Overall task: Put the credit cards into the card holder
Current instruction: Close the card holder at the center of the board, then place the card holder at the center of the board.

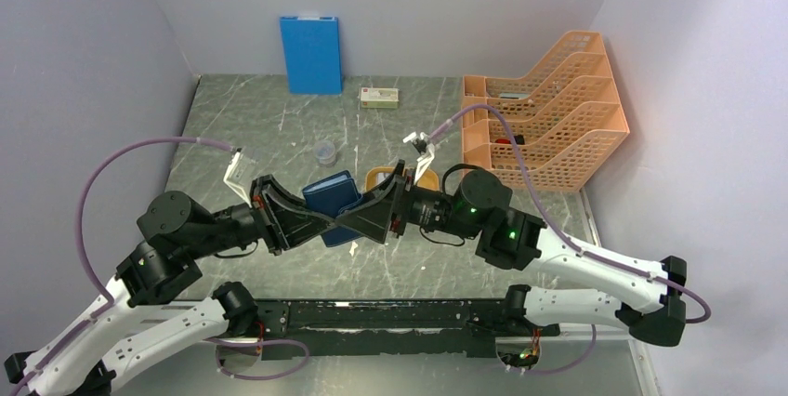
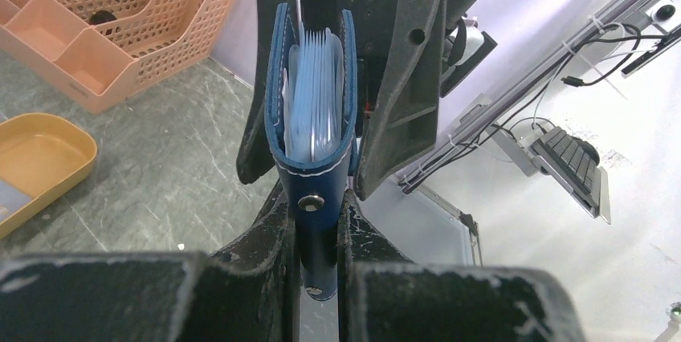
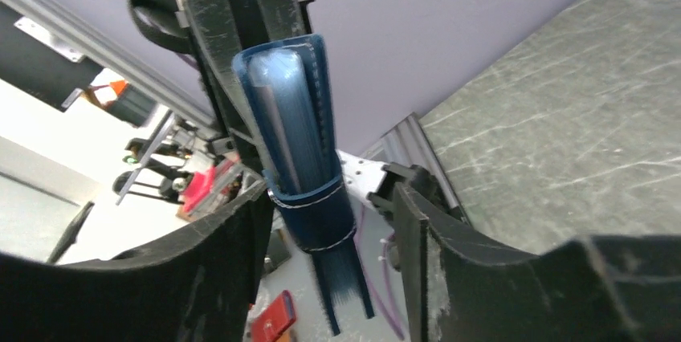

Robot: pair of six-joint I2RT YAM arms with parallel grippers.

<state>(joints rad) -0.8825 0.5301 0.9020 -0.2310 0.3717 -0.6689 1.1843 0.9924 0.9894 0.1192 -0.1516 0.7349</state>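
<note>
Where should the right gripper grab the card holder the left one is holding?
Probably the free end, coming from opposite the left gripper, pinching across the two flat navy covers of the card holder. It is held on edge, a cover facing each finger of the right gripper.

Left arm (image 1: 139, 322) and right arm (image 1: 604, 270) are both wearing white shells with chunky black joints, purple-grey cables (image 1: 149, 141) are looping off them, black jaws are looking pretty scuffed.

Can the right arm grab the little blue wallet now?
Probably yes. The right end effector has a finger on each side of the wallet, nothing between, while the left end effector holds it up.
</note>
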